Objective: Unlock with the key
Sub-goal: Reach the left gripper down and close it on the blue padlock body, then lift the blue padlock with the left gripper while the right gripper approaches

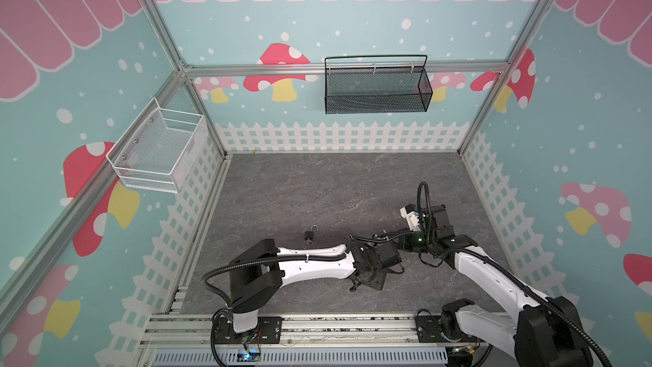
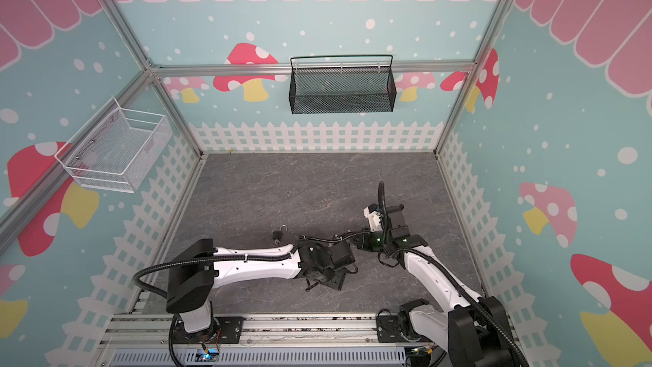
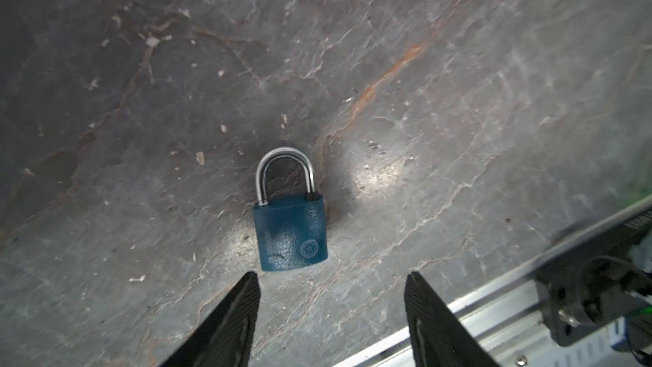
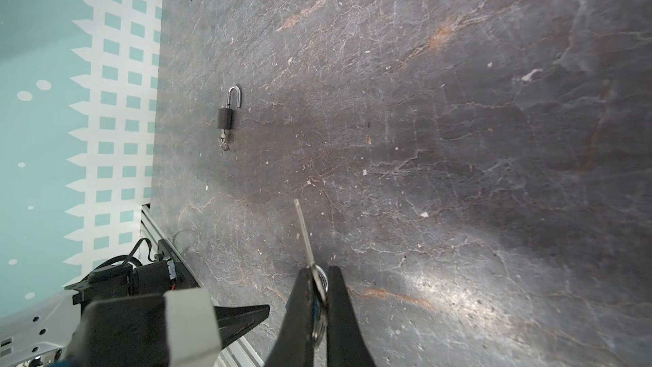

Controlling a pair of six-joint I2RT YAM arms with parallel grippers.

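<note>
The left gripper (image 3: 331,273) has its two black fingers (image 3: 225,323) spread wide and holds nothing. Just past its tips a blue padlock (image 3: 291,238) lies flat on the table (image 3: 141,82). The lock's long way runs straight out from the gripper. Its body is near the fingertips and its silver loop (image 3: 285,174) points away.

The right gripper (image 4: 319,268) is pinched tight on a key (image 4: 305,234) with a ring (image 4: 324,282). The thin key sticks straight out past the fingers, with its tip pointing away from the gripper.

Well apart from the blue padlock, a black padlock (image 1: 310,234) lies alone, its loop open and a small key (image 4: 224,142) in its bottom.

The table is gray like cracked stone. The walls are blue-green with mushrooms, a white fence and pink roof tiles. A black mesh basket (image 1: 375,90) and a white wire basket (image 1: 158,151) hang on them.
</note>
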